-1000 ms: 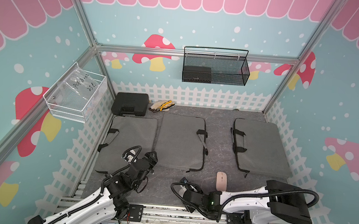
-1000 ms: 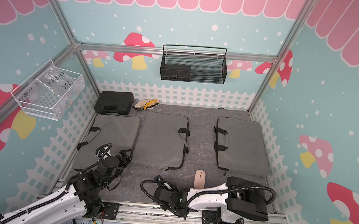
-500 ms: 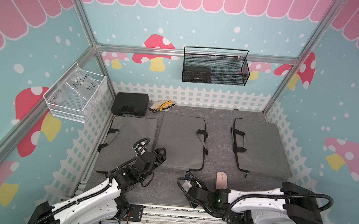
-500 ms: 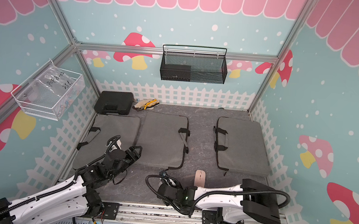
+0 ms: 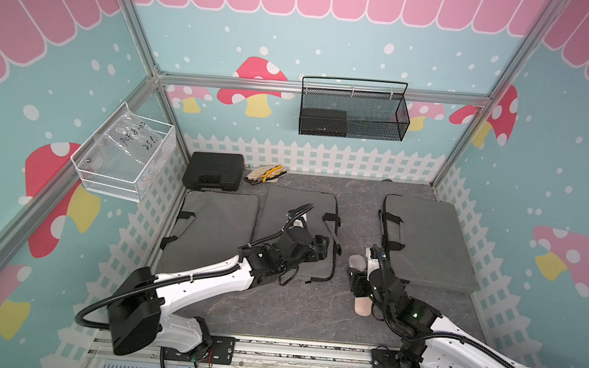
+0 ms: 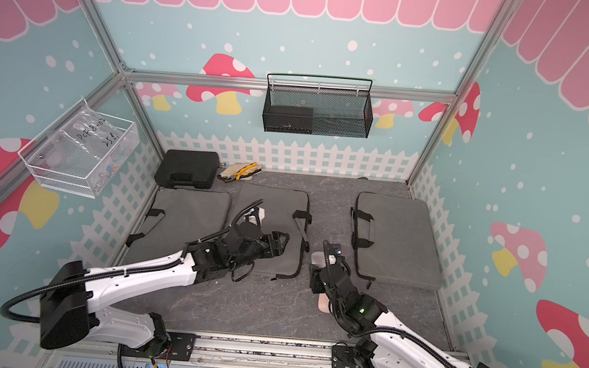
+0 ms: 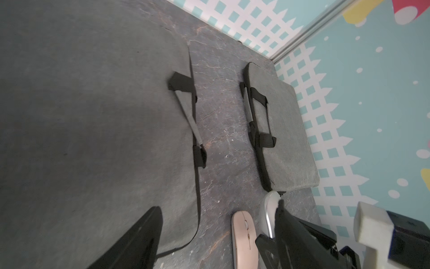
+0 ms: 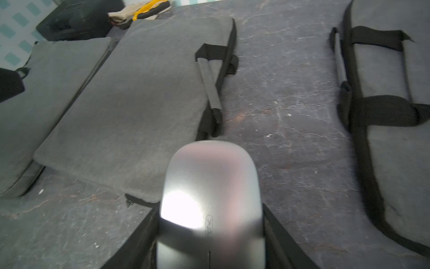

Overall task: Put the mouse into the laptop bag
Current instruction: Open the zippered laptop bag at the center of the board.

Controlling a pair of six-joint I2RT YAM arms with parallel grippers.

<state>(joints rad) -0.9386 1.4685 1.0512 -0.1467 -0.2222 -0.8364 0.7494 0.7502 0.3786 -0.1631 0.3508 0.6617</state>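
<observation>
My right gripper [image 8: 209,216] is shut on a silver mouse [image 8: 209,186], with a finger on each of its sides. In both top views the silver mouse [image 5: 356,262] [image 6: 316,258] hangs between the middle laptop bag [image 5: 294,206] and the right laptop bag [image 5: 426,240]. A pink mouse [image 5: 362,305] [image 7: 244,235] lies on the mat, partly under the right arm. My left gripper [image 5: 324,247] [image 7: 216,235] stands open and empty over the middle bag's right edge, near its handle [image 7: 193,125]. A third grey bag [image 5: 217,222] lies to the left.
At the back left of the grey mat [image 5: 292,312] are a black case [image 5: 212,176] and work gloves [image 5: 264,174]. A black mesh basket [image 5: 353,113] hangs on the back wall and a white wire basket [image 5: 124,162] on the left wall.
My left arm has reached forward and right across the middle bag, its jaws narrowing a little. My right arm has swung right and forward, carrying the silver mouse over the pink one.
</observation>
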